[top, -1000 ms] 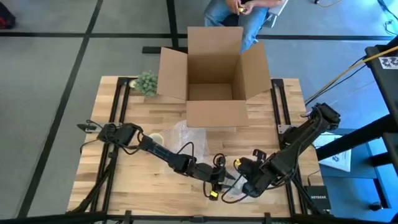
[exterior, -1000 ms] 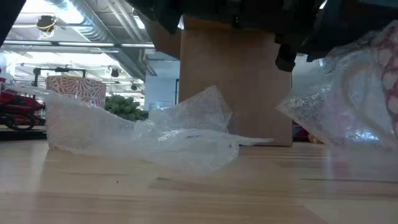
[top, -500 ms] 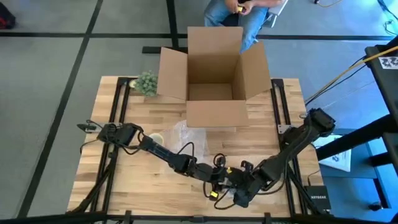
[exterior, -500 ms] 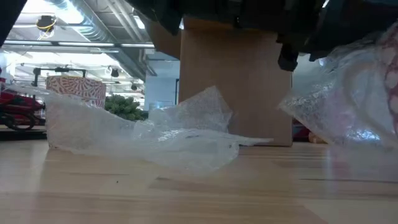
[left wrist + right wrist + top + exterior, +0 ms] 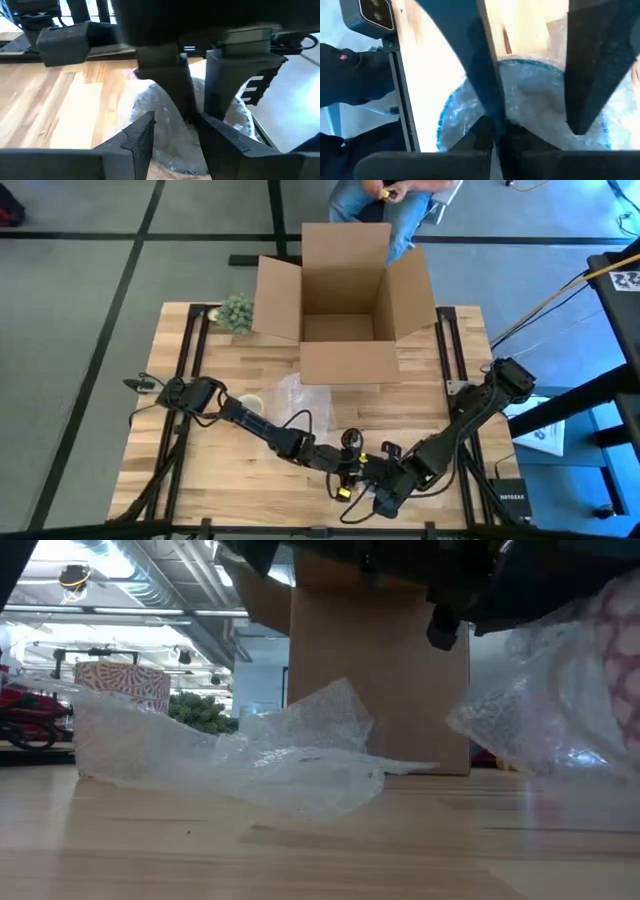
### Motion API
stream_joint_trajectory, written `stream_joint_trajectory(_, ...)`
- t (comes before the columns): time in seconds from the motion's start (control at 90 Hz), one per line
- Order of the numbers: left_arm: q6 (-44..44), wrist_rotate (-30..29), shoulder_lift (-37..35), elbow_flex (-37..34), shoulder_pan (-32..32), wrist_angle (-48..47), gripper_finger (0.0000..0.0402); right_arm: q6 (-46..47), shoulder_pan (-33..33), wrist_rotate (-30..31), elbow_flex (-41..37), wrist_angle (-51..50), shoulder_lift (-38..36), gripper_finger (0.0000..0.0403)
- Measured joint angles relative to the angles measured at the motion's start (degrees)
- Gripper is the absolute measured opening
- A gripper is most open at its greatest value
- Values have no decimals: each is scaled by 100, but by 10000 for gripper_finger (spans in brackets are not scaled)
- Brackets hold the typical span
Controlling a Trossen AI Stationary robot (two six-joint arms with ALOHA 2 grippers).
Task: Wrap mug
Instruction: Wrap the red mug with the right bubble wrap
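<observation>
I have both grippers meeting at the near edge of the table [image 5: 200,465]. My right gripper [image 5: 385,498] sits just beside the left gripper [image 5: 345,472], right over the bundle. The mug [image 5: 530,100] is there, already swathed in bubble wrap [image 5: 170,117]. In the right wrist view my fingers are nearly closed over the wrapped bundle. The left fingers are apart, around a fold of wrap; whether they actually pinch it I cannot tell. So I judge the wrap is mostly on and I am now tucking its loose end. Farther out, a spare sheet [image 5: 230,755] lies flat. Beyond it stands the open cardboard box [image 5: 340,290].
</observation>
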Motion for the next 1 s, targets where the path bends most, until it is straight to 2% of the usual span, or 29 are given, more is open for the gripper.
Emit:
stream_joint_trajectory(0.233,156,0,2,-2,-39,149,134,168,0,-36,9,-40,-188,12)
stream_joint_trajectory(0.533,176,2,2,-4,-28,154,134,174,-7,60,26,-133,-718,128)
stream_joint_trajectory(0.667,191,8,2,-4,-28,157,134,213,-44,107,34,-367,-998,164)
stream_joint_trajectory(0.856,215,18,2,-4,-28,157,134,311,-27,97,35,-782,-1511,179)
stream_joint_trajectory(1.0,214,20,2,-4,-28,157,134,493,4,244,33,-1023,-1562,179)
